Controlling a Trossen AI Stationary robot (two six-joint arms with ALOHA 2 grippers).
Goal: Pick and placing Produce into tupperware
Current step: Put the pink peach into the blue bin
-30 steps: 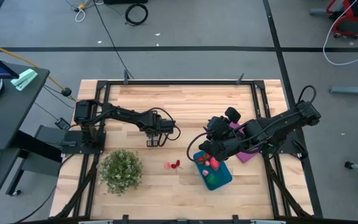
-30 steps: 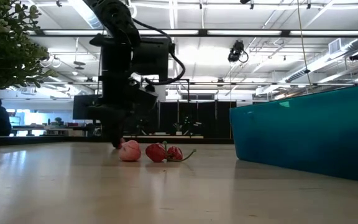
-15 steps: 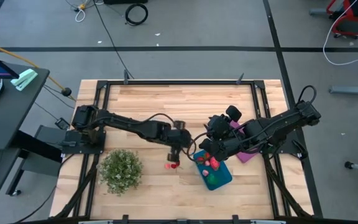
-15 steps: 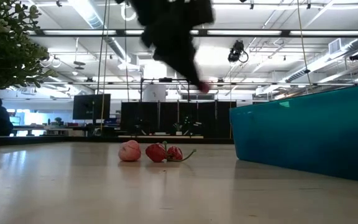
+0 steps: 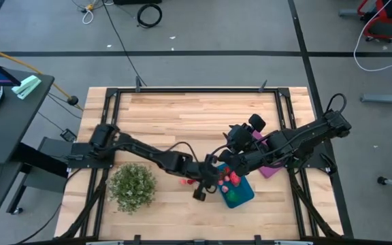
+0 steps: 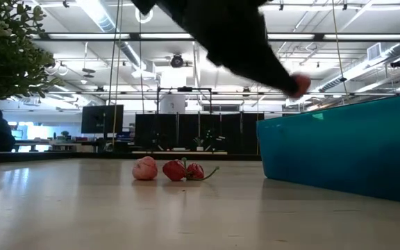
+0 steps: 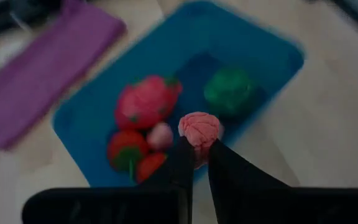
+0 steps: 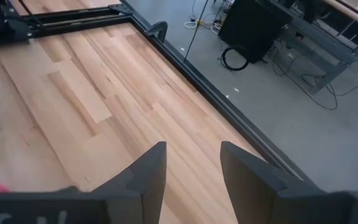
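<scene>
My left gripper (image 7: pixel 196 148) is shut on a round pink piece of produce (image 7: pixel 199 127) above the teal-blue tupperware (image 7: pixel 253 50); the high view shows it at the container's left edge (image 5: pixel 213 177). Inside the tupperware lie a big red piece (image 7: pixel 143 102), a green one (image 7: pixel 229 92), a small pink one (image 7: pixel 160 135) and two more red ones. On the table left of the tupperware (image 6: pixel 346 146) rest a pinkish piece (image 6: pixel 144 168) and two red pieces (image 6: pixel 185 170). My right gripper (image 8: pixel 191 158) is open and hovers at the container's far side (image 5: pixel 228 161). My left gripper pinches the round pink piece by its lower side (image 7: pixel 197 140) between its two fingertips (image 7: pixel 182 155). The fingers slant down from the table's left. The piece (image 6: pixel 298 85) is lifted clear, high above the table and over the tupperware.
A bushy green plant (image 5: pixel 133 187) stands near the table's near-left corner. A flat purple rectangle (image 5: pixel 269 170) lies under my right arm, right of the tupperware. Bare wood stretches across the far half of the table (image 5: pixel 196 112).
My left gripper has risen from the table near its middle and swung toward the right and near edge, ending over the tupperware with the pink piece between its fingers. The loose pieces on the table have stayed where they were.
</scene>
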